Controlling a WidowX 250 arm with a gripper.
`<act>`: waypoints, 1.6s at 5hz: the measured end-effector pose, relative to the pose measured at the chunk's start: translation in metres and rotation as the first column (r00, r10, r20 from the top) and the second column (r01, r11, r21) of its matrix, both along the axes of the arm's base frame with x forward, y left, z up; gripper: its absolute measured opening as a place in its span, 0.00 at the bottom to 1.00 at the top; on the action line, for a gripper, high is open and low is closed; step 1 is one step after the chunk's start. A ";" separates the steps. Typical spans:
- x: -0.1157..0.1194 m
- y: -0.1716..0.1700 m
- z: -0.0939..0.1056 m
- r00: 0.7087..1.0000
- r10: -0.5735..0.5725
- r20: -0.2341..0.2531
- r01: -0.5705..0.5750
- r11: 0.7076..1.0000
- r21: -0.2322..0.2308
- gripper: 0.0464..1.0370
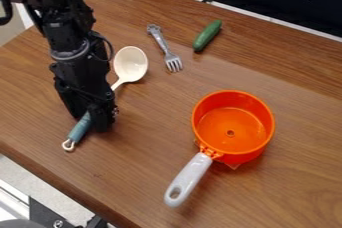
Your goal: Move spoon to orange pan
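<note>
- Spoon (131, 63): on table (143, 172), left of pan (212, 117), well apart from it. Bowl points away from camera, blue handle end towards table's near edge.
- Gripper (97, 121): low over spoon handle, covering its middle. Can't tell how far open, or if it has hold of anything.
- Missed grasp: handle is thin and hidden under gripper; if closing is off-line, spoon likely gets pushed or rolled, or lift comes up empty.
- Tilt: hold would be on handle, bowl out at far end. Weak pinch, bowl probably swings or droops on lift.
- Fork (165, 49) lies just beside bowl. Low or turning carry to the right could knock it.
- Pan rim stands up from table. Carry too low and spoon hits the wall, may shove pan.
- Pan handle (187, 179) sticks out towards near edge; catching it would likely spin pan off target.
- Spoon looks long for pan. Let go off-centre, it may tip over rim and drop out.
- Cucumber (207, 36): farther back, low risk.
</note>
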State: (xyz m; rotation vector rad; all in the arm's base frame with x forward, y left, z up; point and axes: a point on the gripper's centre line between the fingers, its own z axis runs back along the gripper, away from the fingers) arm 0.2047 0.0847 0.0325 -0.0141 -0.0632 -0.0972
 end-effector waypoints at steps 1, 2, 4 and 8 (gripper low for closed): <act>0.001 0.002 0.000 1.000 0.015 -0.025 -0.015 1.000 -0.025 0.40; 0.001 0.000 0.001 0.999 0.021 -0.032 -0.023 0.999 -0.049 0.20; 0.017 -0.013 0.026 1.000 -0.022 0.020 0.022 0.999 -0.045 0.18; 0.017 -0.069 0.053 0.955 -0.296 0.015 0.296 0.955 0.008 0.18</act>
